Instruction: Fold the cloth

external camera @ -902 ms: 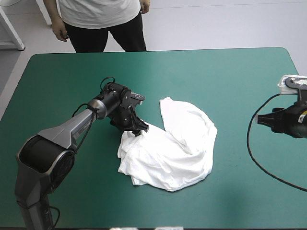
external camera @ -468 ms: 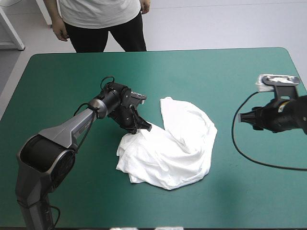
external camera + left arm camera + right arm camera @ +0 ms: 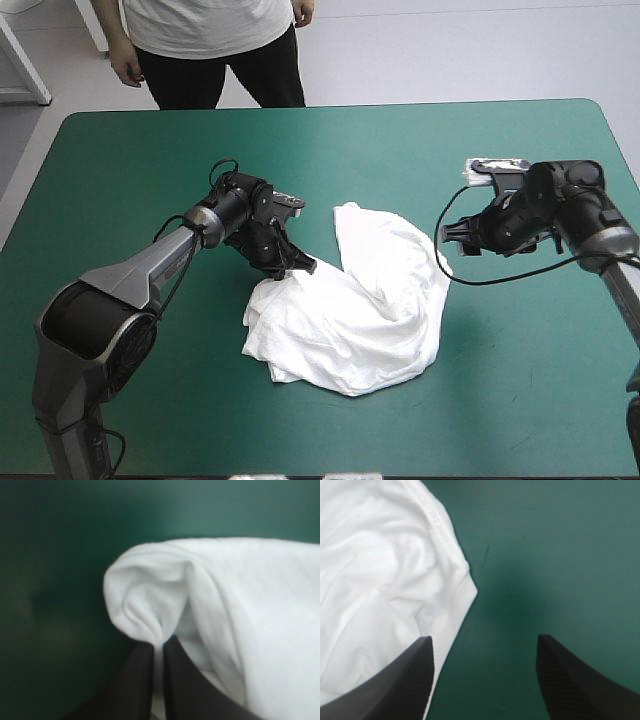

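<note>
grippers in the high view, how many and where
2. The left gripper is shut on the T-shirt at its left edge; the right gripper, open, is at its right edge.

The crumpled short-sleeved cloth T-shirt point(image 3: 350, 310) is plain white all over. Its folds shade to pale grey, and its hem point(image 3: 454, 592) carries two rows of white stitching. The table's smooth cover point(image 3: 150, 160) is an even teal-green, darker in the shadow ahead of the right gripper point(image 3: 484, 639). That gripper's broad curved fingers point(image 3: 410, 680) are black with a fine ribbed line pattern; the left gripper's point(image 3: 158, 642) look plain black. The left arm's shell point(image 3: 130, 275) is grey — black at the joints.
</note>
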